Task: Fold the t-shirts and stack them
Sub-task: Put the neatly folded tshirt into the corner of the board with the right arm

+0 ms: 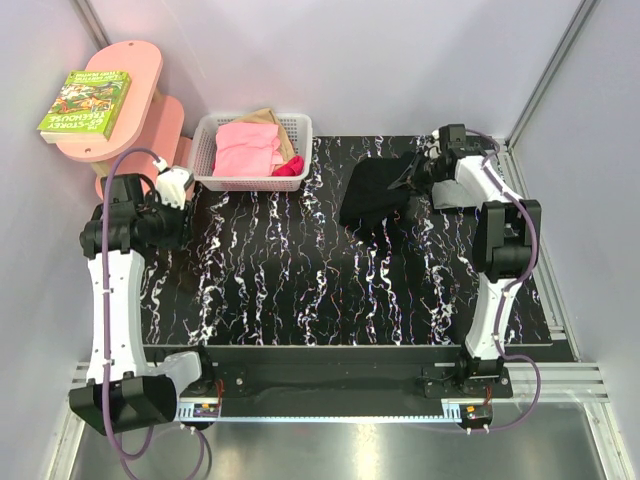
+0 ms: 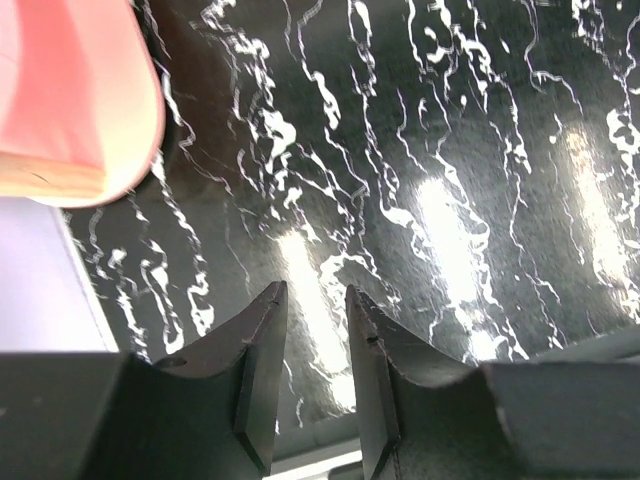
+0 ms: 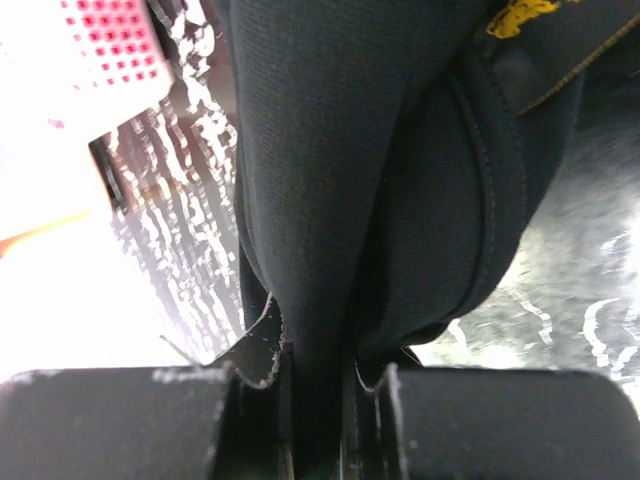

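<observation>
Open bench [image 1: 300, 290] across the middle and near side. Far edge: white basket [image 1: 248, 182] left, bunched black t-shirt [image 1: 372, 195] right.

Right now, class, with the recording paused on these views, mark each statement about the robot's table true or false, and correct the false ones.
1. The right gripper is pinching the black t-shirt. True.
2. The left gripper is holding a shirt. False: nothing is between its fingers, and only the bare table shows below them.
3. The white basket has pink clothes in it. True.
4. The green book lies inside the basket. False: it lies on the pink stool, beside the table.
</observation>
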`<state>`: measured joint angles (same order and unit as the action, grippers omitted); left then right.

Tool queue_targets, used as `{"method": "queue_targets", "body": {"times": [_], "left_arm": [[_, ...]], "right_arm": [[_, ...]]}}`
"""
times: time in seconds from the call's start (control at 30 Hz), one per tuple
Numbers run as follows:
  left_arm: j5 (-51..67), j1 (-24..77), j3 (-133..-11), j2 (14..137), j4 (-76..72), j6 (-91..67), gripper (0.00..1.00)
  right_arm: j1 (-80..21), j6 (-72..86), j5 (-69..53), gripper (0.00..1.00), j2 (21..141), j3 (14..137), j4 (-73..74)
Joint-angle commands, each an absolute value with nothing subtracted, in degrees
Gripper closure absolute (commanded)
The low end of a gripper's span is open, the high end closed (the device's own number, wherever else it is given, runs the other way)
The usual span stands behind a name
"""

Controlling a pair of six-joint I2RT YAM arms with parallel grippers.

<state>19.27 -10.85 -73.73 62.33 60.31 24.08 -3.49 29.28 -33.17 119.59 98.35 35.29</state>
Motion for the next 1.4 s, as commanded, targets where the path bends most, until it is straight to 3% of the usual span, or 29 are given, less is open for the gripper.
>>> {"method": "queue_targets", "body": {"times": [0.0, 0.27, 0.53, 1.2, 1.37], "left_arm": [[23.1, -11.9, -73.4, 62.9, 60.1, 25.2, 0.65], [21.8, -12.7, -73.8, 63.7, 60.3, 26.5, 0.65], [22.8, -13.2, -75.7, 67.2, 60.4, 26.5, 0.64], [21.5, -13.2, -75.7, 69.3, 60.0, 27.2, 0.64], [21.9, -13.2, -75.1, 69.4, 59.8, 27.0, 0.64]], "right_arm": [[-0.9, 26.6, -31.7, 1.00, 123.4, 105.5, 40.4], [4.4, 23.5, -28.6, 1.00, 134.4, 129.8, 52.3], [6.5, 21.8, -26.5, 1.00, 139.2, 143.9, 60.3], [20.4, 27.5, -19.2, 1.00, 129.3, 131.9, 60.5], [20.7, 28.9, -30.9, 1.00, 128.9, 131.2, 56.4]]}}
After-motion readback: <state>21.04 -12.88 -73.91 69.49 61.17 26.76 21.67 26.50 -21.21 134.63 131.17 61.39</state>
